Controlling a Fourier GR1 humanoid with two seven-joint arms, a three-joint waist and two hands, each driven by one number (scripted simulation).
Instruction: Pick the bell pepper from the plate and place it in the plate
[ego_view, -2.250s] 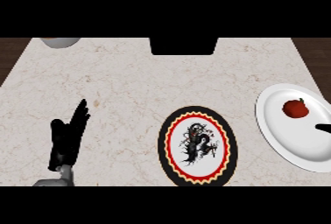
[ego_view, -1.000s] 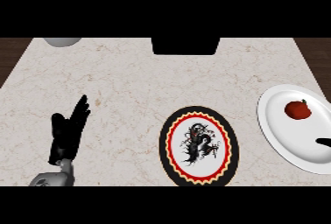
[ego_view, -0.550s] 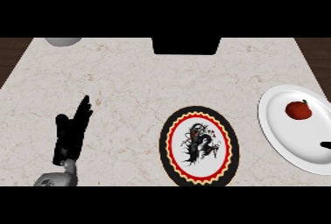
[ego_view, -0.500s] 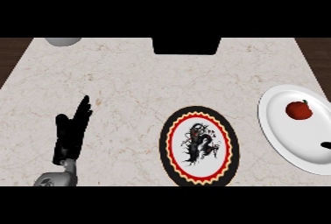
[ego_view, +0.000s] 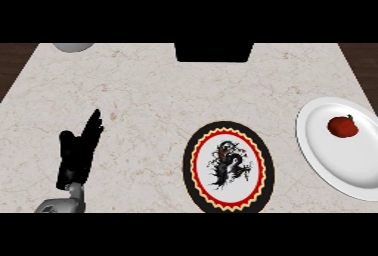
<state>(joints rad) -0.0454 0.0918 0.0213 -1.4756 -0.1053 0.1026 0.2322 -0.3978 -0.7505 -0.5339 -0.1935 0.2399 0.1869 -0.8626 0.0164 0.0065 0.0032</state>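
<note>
A red bell pepper (ego_view: 343, 126) lies on a white plate (ego_view: 347, 165) at the right edge of the counter. A second plate (ego_view: 228, 166) with a black rim, red zigzag ring and a black dragon figure sits at the middle front, with nothing on it. My left hand (ego_view: 77, 155) rests at the lower left, fingers straight and pointing up the view, holding nothing. No part of my right hand shows.
A grey round object (ego_view: 71, 47) shows at the counter's far left edge. A black block (ego_view: 212, 52) stands at the far middle edge. Dark wood floor borders the marble counter on both sides.
A dark tip of the right hand showed at the right edge over the white plate earlier; it has withdrawn out of view. The left hand has barely shifted.
</note>
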